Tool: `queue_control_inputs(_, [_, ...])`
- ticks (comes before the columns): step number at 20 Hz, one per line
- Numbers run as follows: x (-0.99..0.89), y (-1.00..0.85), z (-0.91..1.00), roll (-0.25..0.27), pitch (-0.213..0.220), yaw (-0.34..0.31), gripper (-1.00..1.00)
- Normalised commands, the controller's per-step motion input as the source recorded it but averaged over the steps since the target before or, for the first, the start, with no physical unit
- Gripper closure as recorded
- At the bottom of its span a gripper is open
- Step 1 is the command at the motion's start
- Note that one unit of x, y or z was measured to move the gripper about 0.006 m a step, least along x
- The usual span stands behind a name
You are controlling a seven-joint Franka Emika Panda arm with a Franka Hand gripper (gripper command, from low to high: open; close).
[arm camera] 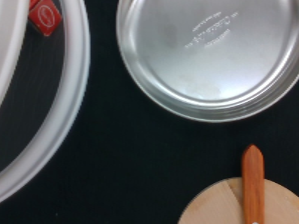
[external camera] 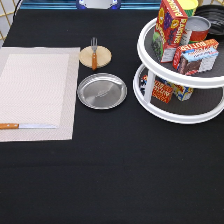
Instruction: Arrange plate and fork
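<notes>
Silver plate (external camera: 102, 91) sits bare on my black counter (external camera: 115, 170) off the placemat (external camera: 37, 92), fork (external camera: 93, 54) at its 12 o'clock across the wooden disc (external camera: 102, 57); nothing arranged, end effector out of exterior view.

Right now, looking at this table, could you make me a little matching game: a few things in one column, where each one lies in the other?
Things:
1. plate
2. fork
3. knife
4. red boxes

Places:
A. on the pale placemat
B. on the white two-tier turntable
C. across the wooden disc
D. on the black tablecloth, below the disc

Pairs: 1-D, 2-C, 3-A, 4-B

The end effector is not in the exterior view.
</notes>
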Motion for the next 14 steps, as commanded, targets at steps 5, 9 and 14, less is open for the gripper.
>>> queue_control_inputs(5, [0.08,-0.01,0.01,0.000,0.015,0.000,-1.00])
queue_control_inputs(9, [0.36,-0.13,0.05,0.000,0.004,0.000,-1.00])
queue_control_inputs(14, [0.77,-0.35,0.01,0.002,0.073,0.010,-1.00])
